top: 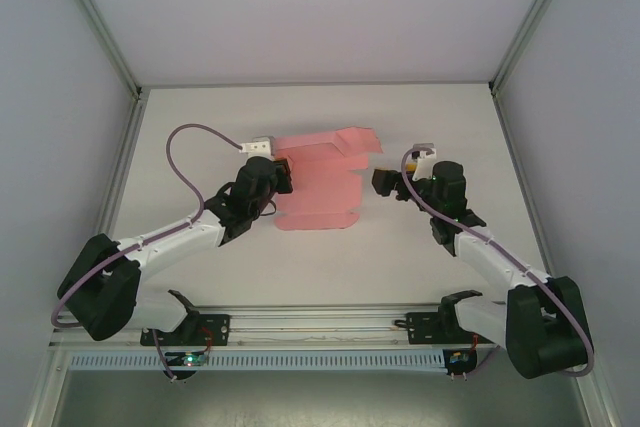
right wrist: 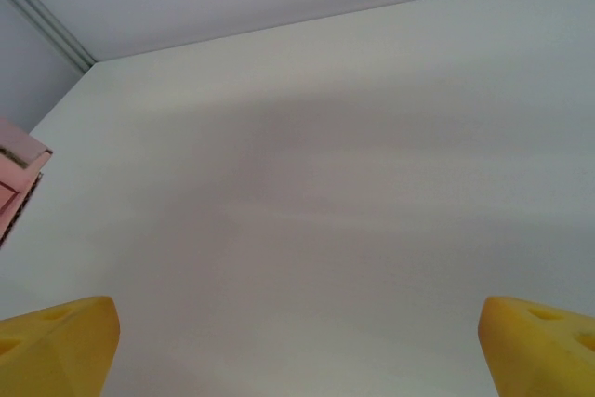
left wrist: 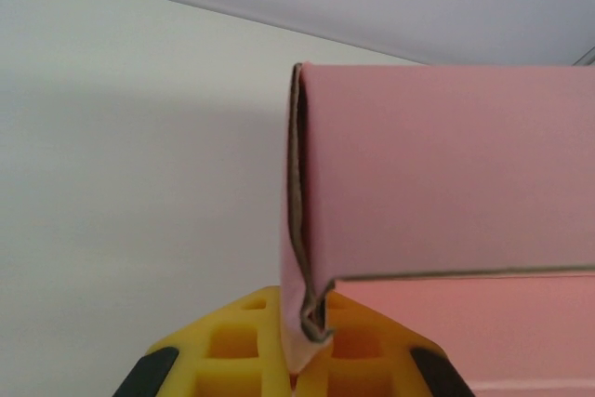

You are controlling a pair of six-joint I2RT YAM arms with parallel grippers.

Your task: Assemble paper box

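Arm bases at 6 o'clock, nearest the lens: left arm point(top: 150, 247), right arm point(top: 500, 267). White table point(top: 200, 117). Box point(top: 322, 187) is mid-table, a partly folded pink sheet; far flap is turned over and its crease runs 9-to-3. Left gripper point(top: 281, 173) is clenched on the box's 9 o'clock edge, card pinched between the yellow fingers point(left wrist: 232, 346). Right gripper point(top: 385, 183) is spread wide, holding nothing, near the 3 o'clock edge. My read: box lies at 9 o'clock from the free right gripper, so that arm closes in.
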